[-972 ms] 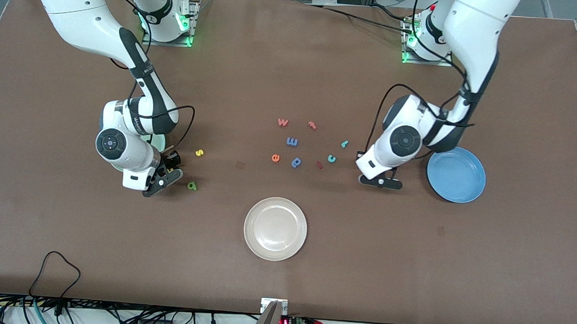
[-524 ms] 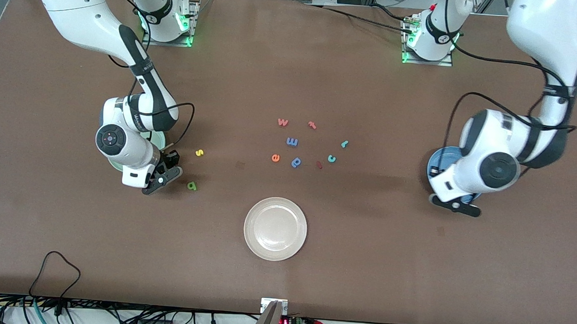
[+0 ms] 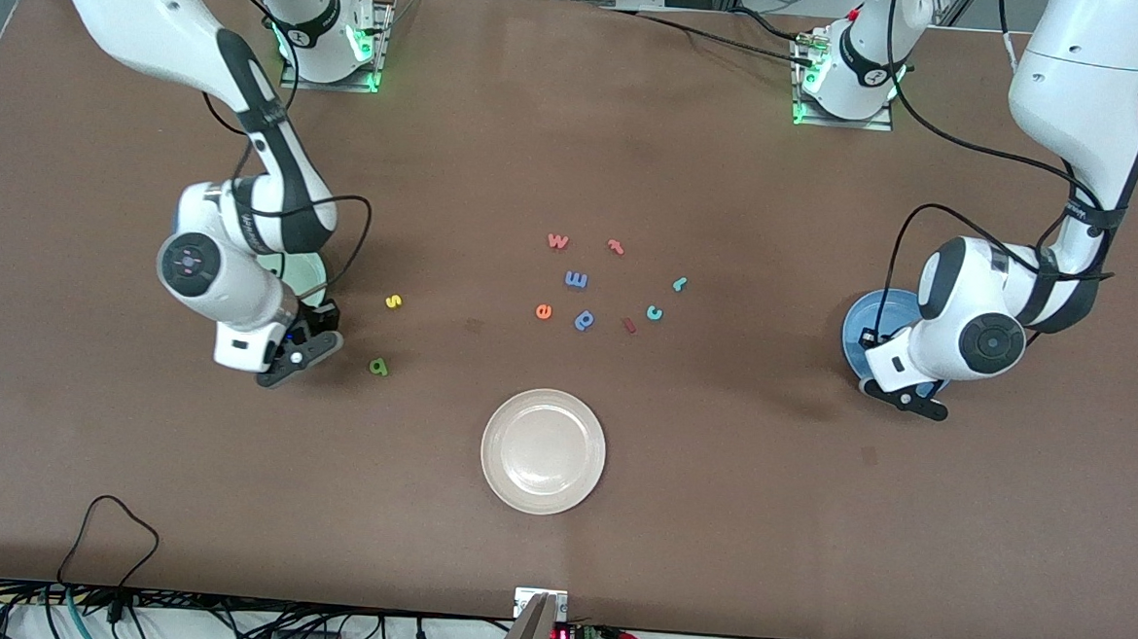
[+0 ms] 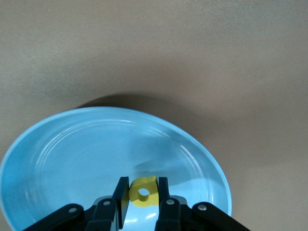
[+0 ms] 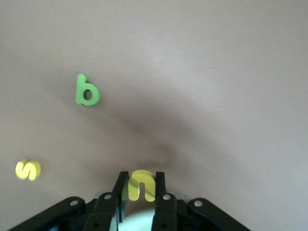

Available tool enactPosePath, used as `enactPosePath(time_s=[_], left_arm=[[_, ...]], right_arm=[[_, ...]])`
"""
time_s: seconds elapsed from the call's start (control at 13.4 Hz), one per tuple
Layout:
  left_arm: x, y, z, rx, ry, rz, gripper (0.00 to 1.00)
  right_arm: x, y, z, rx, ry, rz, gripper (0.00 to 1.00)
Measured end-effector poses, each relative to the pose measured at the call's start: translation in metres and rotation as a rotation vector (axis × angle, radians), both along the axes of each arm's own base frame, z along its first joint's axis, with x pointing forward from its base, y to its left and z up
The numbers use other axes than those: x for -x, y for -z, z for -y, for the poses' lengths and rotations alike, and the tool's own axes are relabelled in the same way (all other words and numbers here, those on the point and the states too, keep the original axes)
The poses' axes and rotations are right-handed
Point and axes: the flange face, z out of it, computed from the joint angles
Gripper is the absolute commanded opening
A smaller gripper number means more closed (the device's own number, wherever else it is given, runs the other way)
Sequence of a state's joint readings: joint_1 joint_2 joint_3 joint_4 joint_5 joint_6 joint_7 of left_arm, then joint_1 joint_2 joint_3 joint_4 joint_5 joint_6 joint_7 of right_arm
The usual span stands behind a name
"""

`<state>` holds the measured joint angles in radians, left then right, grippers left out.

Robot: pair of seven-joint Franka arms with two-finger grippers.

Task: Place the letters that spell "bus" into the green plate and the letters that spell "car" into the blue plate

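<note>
My left gripper (image 4: 143, 182) hangs over the blue plate (image 4: 72, 159), shut on a yellow round-bowled letter (image 4: 136, 198). In the front view this gripper (image 3: 904, 399) is over the edge of the blue plate (image 3: 866, 320). My right gripper (image 5: 141, 174) is shut on the yellow u (image 5: 134, 185), held above the table. In the front view it (image 3: 295, 352) is at the edge of the green plate (image 3: 301, 268), which the arm mostly hides. The dark green b (image 3: 378, 367) and yellow s (image 3: 393, 301) lie on the table beside it. The teal c (image 3: 655, 312) and teal r (image 3: 679, 283) lie mid-table.
A cream-white plate (image 3: 543, 451) sits nearer the front camera at mid-table. Other loose letters lie in the middle: an orange e (image 3: 543, 310), a blue round-bowled letter (image 3: 585, 319), a blue m (image 3: 576, 279), a w (image 3: 557, 241) and an orange t (image 3: 616, 246).
The left arm swung from beside the middle letters to over the blue plate, carrying the yellow letter. The right gripper shut on the yellow u and shifted toward the green plate.
</note>
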<state>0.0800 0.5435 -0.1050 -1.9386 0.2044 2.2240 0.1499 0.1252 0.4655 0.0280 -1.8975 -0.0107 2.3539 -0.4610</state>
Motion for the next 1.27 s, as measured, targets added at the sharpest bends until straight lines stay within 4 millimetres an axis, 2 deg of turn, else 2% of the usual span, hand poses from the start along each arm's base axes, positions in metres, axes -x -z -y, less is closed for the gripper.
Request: enactPosePath(time_s=[0.15, 0.22, 0.37, 0.52, 0.6, 0.67, 0.75, 0.9, 0.97, 1.12, 1.2, 1.27], left_arm=[[-0.002, -0.004, 0.002, 0.002, 0.002, 0.009, 1.00], [-0.003, -0.010, 0.003, 0.001, 0.004, 0.016, 1.00], [-0.005, -0.038, 0.012, -0.004, 0.016, 0.011, 1.00], [-0.004, -0.079, 0.042, -0.005, 0.048, -0.010, 1.00], [-0.001, -0.097, 0.066, 0.000, 0.061, -0.013, 1.00], [0.004, -0.109, 0.097, 0.012, 0.084, -0.008, 1.00], [0.010, -0.114, 0.131, 0.029, 0.124, -0.001, 1.00], [0.026, -0.116, 0.198, 0.074, 0.206, 0.031, 1.00], [0.033, -0.115, 0.225, 0.098, 0.230, 0.049, 0.99], [0.044, -0.103, 0.265, 0.139, 0.225, 0.087, 0.96], [0.050, -0.093, 0.286, 0.165, 0.219, 0.110, 0.95], [0.055, -0.082, 0.304, 0.193, 0.211, 0.133, 0.94]], right_arm=[[0.002, -0.038, 0.037, 0.006, 0.057, -0.018, 0.00], [0.007, -0.043, 0.055, 0.010, 0.086, -0.050, 0.01], [0.019, -0.026, 0.080, 0.014, 0.126, -0.111, 0.03], [0.035, 0.001, 0.091, 0.017, 0.143, -0.168, 0.24], [0.039, 0.008, 0.093, 0.018, 0.146, -0.180, 0.71], [0.039, 0.011, 0.093, 0.018, 0.147, -0.183, 0.92], [0.039, 0.011, 0.093, 0.017, 0.146, -0.178, 1.00], [0.036, 0.006, 0.092, 0.016, 0.145, -0.162, 1.00], [0.033, 0.003, 0.092, 0.015, 0.145, -0.152, 1.00], [0.026, -0.007, 0.086, 0.001, 0.150, -0.119, 1.00], [0.020, -0.014, 0.076, -0.018, 0.168, -0.098, 1.00], [0.016, -0.020, 0.058, -0.036, 0.180, -0.081, 0.95]])
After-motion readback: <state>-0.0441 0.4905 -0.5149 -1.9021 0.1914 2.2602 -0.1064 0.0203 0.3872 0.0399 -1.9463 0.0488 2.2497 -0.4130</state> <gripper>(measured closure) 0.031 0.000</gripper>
